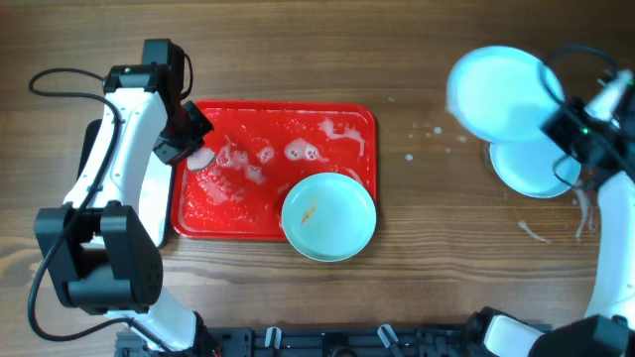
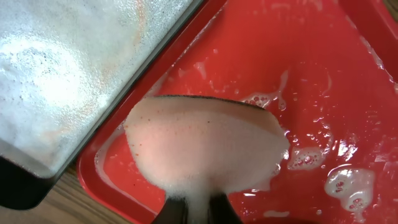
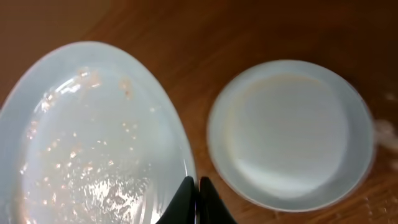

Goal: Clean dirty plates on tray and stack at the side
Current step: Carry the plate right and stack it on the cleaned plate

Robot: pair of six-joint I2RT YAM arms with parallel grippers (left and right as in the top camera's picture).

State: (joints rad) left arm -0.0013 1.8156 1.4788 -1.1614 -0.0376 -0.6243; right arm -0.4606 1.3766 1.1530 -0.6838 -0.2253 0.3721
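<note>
Left gripper is clamped on a foamy pinkish sponge over the left end of the sudsy red tray, where one plate (an orange smear inside it) sits at the lower right corner in the overhead view. Right gripper pinches the rim of a wet plate, held up beside a third plate lying on the wooden table

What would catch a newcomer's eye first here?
The foam-streaked red tray left of centre, with one orange-smeared plate overlapping its near right corner. At far right, the right gripper holds a wet plate beside a second plate on the table; the left gripper holds a sudsy sponge over the tray's left end.
</note>
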